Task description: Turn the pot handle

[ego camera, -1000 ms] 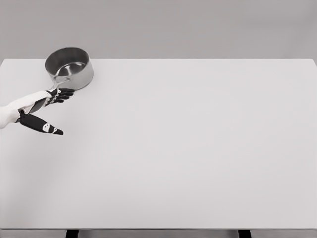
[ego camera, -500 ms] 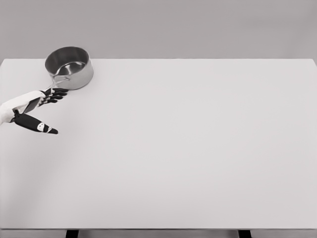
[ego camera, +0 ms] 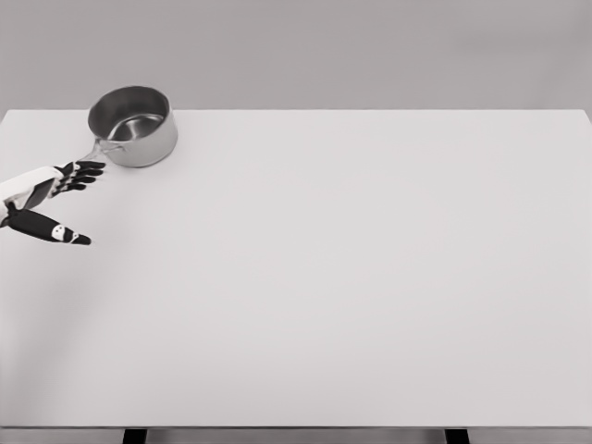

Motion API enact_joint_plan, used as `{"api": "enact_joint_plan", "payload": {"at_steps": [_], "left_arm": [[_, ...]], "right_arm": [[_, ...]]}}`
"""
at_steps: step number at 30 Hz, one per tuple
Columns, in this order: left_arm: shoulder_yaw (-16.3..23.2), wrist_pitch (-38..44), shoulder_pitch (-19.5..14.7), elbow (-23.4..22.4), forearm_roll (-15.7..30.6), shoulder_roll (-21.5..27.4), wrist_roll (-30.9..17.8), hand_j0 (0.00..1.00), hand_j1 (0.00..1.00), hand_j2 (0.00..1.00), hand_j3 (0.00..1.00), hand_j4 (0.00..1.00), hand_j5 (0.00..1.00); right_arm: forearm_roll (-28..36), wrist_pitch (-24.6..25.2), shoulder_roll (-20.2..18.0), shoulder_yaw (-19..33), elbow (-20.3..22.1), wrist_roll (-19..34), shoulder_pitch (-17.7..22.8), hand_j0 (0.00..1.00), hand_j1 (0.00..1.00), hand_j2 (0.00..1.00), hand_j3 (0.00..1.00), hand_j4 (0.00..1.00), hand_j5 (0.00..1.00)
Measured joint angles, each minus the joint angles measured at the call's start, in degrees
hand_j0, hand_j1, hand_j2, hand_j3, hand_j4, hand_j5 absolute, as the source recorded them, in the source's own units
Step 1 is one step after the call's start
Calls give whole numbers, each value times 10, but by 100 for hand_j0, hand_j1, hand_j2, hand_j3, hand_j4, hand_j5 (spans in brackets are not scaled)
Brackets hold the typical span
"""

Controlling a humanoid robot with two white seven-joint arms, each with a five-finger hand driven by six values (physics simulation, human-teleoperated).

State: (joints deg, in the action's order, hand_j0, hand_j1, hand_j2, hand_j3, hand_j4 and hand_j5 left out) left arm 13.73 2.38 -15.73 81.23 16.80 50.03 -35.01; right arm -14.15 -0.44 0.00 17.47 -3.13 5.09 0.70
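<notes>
A steel pot [ego camera: 133, 127] stands at the table's far left corner. Its thin handle [ego camera: 96, 153] points down and to the left, toward me. My left hand [ego camera: 83, 203] comes in from the left edge, just below and left of the handle's end. It is open, with the black fingers [ego camera: 81, 174] stretched out beside the handle tip and the thumb [ego camera: 54, 230] spread well below them. I cannot tell whether the fingers touch the handle. The hand holds nothing. The right arm is out of view.
The white table [ego camera: 351, 277] fills the view, with its back edge just behind the pot and its left edge close to my hand. A grey wall lies behind it.
My left hand has drawn back to the left and slightly up. The pot has shifted a little to the right, and its handle now points more to the left.
</notes>
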Motion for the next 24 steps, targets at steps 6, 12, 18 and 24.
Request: {"api": "enact_joint_plan", "payload": {"at_steps": [6, 12, 18, 24], "left_arm": [[-14, 0, 0, -17, -13, 0, 0, 100, 100, 100, 100, 100, 100], [-27, 0, 1, -29, -19, 0, 0, 100, 100, 100, 100, 100, 100], [-37, 0, 1, -34, -22, -1, 0, 100, 100, 100, 100, 100, 100], [-47, 0, -9, -51, -35, -5, 0, 100, 100, 100, 100, 100, 100]], "right_arm": [[0, 0, 0, 0, 0, 0, 0, 100, 100, 100, 100, 100, 100], [0, 0, 0, 0, 0, 0, 0, 100, 100, 100, 100, 100, 100], [0, 0, 0, 0, 0, 0, 0, 100, 100, 100, 100, 100, 100], [0, 0, 0, 0, 0, 0, 0, 100, 100, 100, 100, 100, 100]]}}
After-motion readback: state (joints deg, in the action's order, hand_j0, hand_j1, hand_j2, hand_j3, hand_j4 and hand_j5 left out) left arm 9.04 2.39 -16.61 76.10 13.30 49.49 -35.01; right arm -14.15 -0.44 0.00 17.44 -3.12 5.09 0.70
